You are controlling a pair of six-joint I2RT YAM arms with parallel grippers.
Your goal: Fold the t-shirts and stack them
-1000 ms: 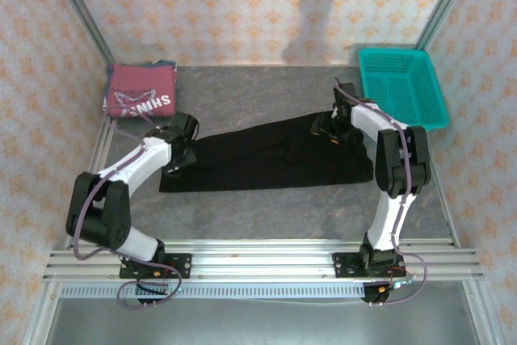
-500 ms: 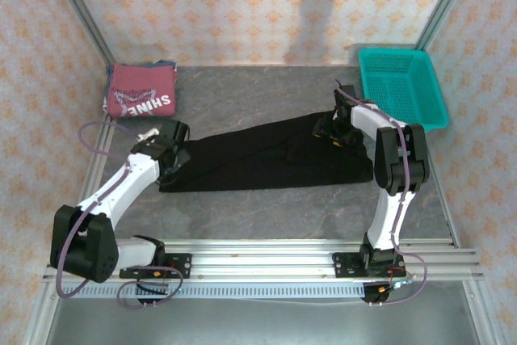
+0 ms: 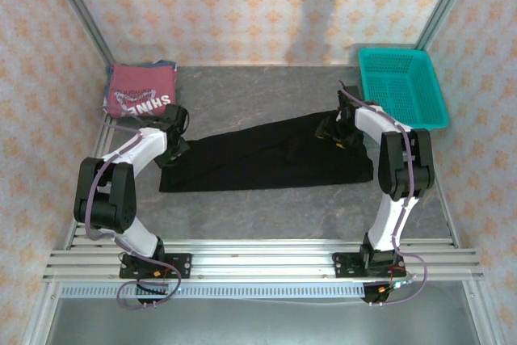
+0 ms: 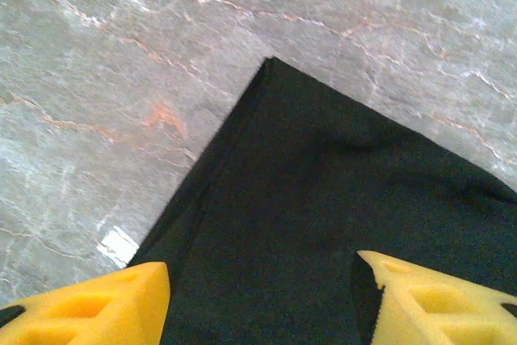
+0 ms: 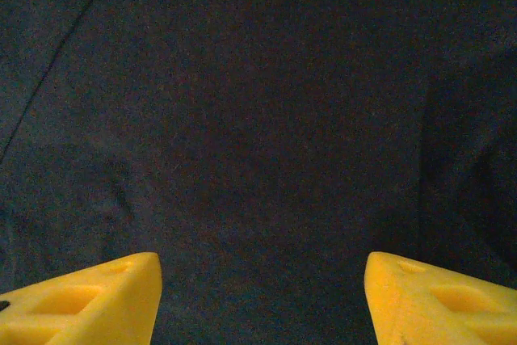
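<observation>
The left tool has just released and hangs open, empty, over the left corner of the black t-shirt. The right tool, open and seemingly empty, hovers over its right end. The red t-shirt sits beyond its left end. That fold looks finished.

Teal mesh basket at the far right corner of the grey veined bench, patterned walls behind, metal rail along the near edge.
</observation>
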